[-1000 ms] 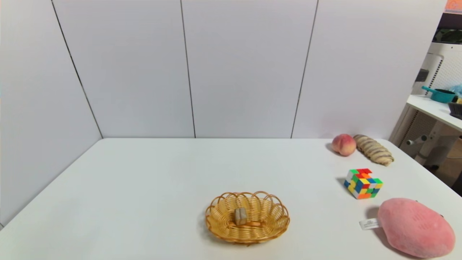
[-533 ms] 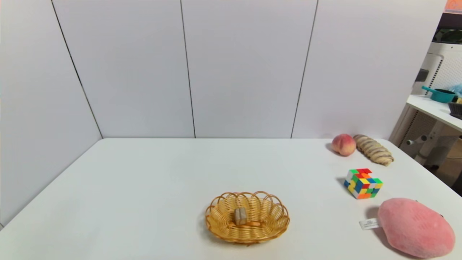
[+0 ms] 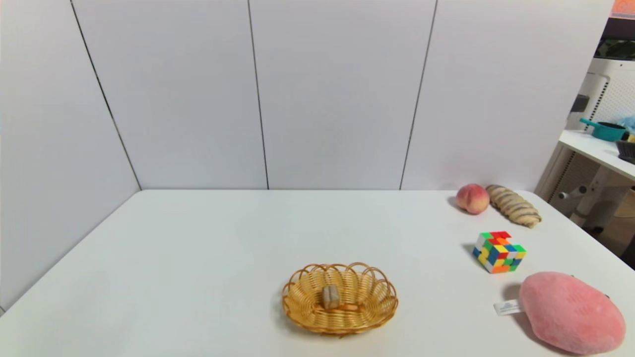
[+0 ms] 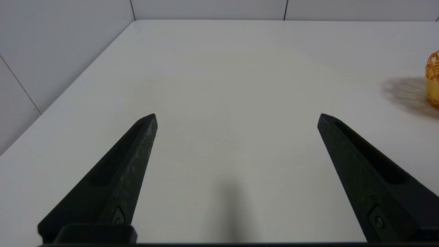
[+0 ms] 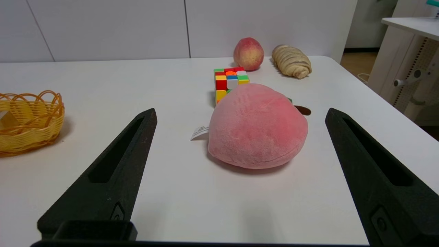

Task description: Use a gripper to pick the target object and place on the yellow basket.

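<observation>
Small tan block (image 3: 331, 296) sits inside the yellow basket (image 3: 340, 331), on its woven floor, a little toward nine o'clock of the basket's middle; nothing grips it. Basket stands on the white table (image 3: 198, 272) near its front edge, at about six o'clock in the head view. Judged from this, the placing is done: the block is down in the basket, within the looped rim, and no further transfer seems called for. Right gripper (image 5: 241, 115): jaws wide apart, nothing between them in contact; it hangs over the table's right side, facing the pink plush toy (image 5: 257, 127), outside the head view. Left gripper (image 4: 237, 118): idle over the left part of the table, jaws also wide apart and holding nothing. Remaining objects, clock taken from the basket with the far wall at twelve: plush toy at three o'clock, well apart; puzzle cube (image 3: 499, 252) near two o'clock; peach (image 3: 473, 199) between one and two o'clock; striped bread roll (image 3: 513, 206) just beside the peach, on its three o'clock side. None of these lies in the basket. Left to do, in my judgement: nothing with the block; at most, keep both arms clear so the light basket is not nudged.
</observation>
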`<state>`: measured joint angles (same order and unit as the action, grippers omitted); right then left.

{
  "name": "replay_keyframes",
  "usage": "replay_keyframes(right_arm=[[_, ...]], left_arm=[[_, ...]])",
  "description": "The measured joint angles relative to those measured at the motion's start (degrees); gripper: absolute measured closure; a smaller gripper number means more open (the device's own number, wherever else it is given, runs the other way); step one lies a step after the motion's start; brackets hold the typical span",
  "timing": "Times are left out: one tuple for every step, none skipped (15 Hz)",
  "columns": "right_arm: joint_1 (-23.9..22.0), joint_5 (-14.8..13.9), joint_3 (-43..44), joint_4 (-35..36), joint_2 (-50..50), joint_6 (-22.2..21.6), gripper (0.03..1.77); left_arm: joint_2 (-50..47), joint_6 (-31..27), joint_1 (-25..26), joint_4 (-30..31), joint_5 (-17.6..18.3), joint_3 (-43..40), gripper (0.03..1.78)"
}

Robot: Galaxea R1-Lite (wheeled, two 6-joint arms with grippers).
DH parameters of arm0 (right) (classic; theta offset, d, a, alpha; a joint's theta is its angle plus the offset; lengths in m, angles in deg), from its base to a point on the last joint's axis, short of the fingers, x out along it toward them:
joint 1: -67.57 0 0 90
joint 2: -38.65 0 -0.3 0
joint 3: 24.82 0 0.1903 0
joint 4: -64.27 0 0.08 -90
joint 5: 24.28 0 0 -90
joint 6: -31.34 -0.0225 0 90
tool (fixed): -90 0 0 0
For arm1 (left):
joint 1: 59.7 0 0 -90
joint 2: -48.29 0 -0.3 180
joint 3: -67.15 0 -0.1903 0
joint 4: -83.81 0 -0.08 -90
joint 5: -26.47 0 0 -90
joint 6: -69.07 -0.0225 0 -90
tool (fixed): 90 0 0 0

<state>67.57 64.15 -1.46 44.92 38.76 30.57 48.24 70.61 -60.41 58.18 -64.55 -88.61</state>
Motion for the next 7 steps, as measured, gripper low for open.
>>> replay_keyframes(right_arm=[[0.00,0.09,0.00,0.06,0.00,-0.16,0.11],[0.00,0.09,0.00,0.21,0.00,-0.60,0.11],[0.00,0.09,0.00,0.20,0.00,-0.68,0.11],[0.00,0.06,0.00,0.15,0.00,-0.83,0.11],[0.00,-0.05,0.00,0.06,0.00,-0.94,0.11],[0.00,-0.10,0.00,0.09,0.00,-1.01,0.11],[0.00,-0.07,0.00,0.09,0.00,-0.99,0.11]], left_arm=[[0.00,0.00,0.00,0.00,0.02,0.00,0.12],[0.00,0.00,0.00,0.00,0.02,0.00,0.12],[0.00,0.00,0.00,0.00,0.02,0.00,0.12],[0.00,0.00,0.00,0.02,0.00,0.00,0.12],[0.00,0.00,0.00,0.02,-0.02,0.00,0.12],[0.00,0.02,0.00,0.00,0.00,0.00,0.12],[0.00,0.02,0.00,0.00,0.05,0.00,0.12]])
